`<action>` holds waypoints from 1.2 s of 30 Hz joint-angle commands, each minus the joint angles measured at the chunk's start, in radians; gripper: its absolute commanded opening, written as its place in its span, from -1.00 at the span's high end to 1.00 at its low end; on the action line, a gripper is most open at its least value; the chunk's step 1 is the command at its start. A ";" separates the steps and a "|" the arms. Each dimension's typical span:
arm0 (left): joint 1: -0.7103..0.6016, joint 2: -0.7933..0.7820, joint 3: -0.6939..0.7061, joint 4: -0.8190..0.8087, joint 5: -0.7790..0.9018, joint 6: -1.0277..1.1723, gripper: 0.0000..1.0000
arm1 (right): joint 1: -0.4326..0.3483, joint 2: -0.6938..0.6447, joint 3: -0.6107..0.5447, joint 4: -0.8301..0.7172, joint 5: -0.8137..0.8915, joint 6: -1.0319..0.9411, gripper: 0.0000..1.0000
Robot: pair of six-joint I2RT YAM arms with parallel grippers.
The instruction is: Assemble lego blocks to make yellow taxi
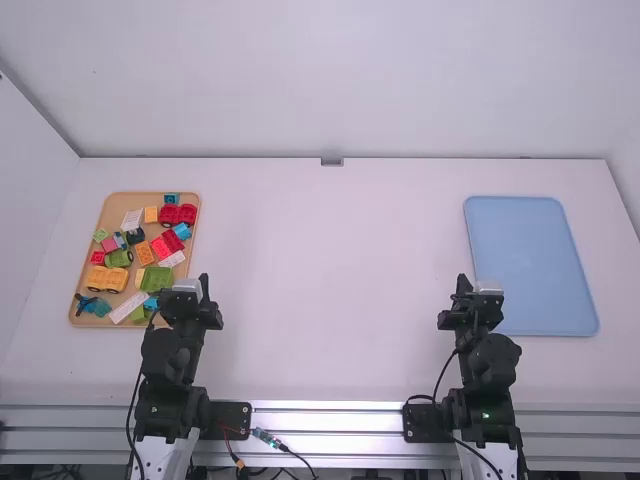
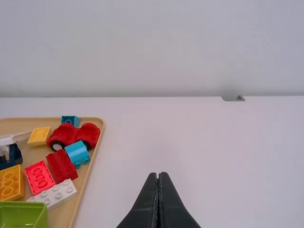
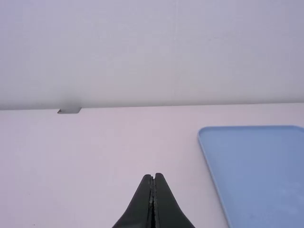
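The left arm (image 1: 168, 355) and right arm (image 1: 490, 362) stand well apart, seemingly folded close above their bases. The left pincer (image 1: 181, 300) and right pincer (image 1: 484, 299) face forward, away from the bases; in each wrist view the two black fingers lie together, tapering to points.

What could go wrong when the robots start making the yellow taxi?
The blocks are crowded in the tan tray, so the left gripper might bump neighbours while grabbing one. It could also pick the red car piece instead of the yellow wheeled piece, since both are in there. And if the taxi goes on the blue tray, far across the table, a piece might drop on the way.
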 commanded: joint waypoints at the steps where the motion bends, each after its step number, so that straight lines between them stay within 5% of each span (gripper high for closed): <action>1: -0.003 0.003 0.002 0.003 0.003 -0.002 0.99 | 0.000 0.002 0.002 0.002 -0.001 -0.005 0.99; 22: -0.038 0.160 0.160 -0.133 0.068 -0.043 0.67 | -0.067 0.160 0.160 -0.085 -0.132 -0.143 0.67; 36: -0.039 0.267 0.267 -0.047 0.068 -0.081 0.46 | -0.063 0.268 0.268 -0.192 -0.133 -0.237 0.46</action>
